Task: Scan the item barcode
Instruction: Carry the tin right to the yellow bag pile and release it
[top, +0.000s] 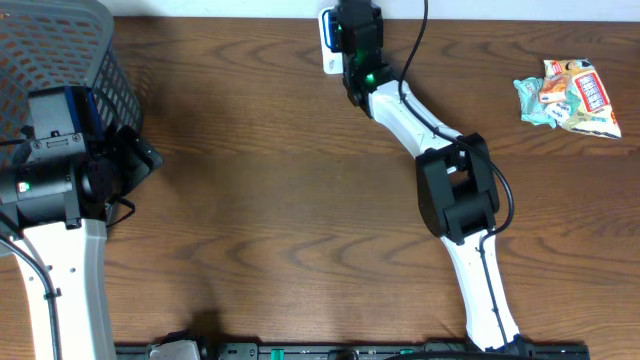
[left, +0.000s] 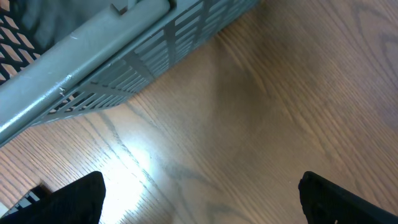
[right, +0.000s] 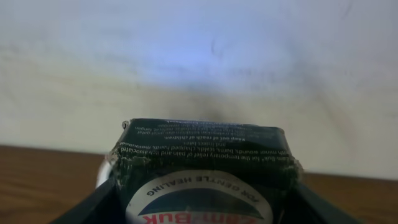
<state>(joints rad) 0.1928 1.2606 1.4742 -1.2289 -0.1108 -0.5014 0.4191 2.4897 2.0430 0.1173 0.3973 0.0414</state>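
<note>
A dark box (right: 202, 155) is gripped by the right claw (right: 202, 208) at the far edge of the table (top: 250, 180), beside a white scanner (top: 329, 45). The left claw (left: 199, 196) is held wide open and empty near the basket (top: 60, 50) at the left edge. No barcode can be seen. If it is turned away from the scanner, a read would likely be missed.

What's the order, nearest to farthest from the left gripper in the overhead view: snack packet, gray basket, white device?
1. Gray basket, right beside the left gripper, far left.
2. White device, back edge, centre.
3. Snack packet, far right.
</note>
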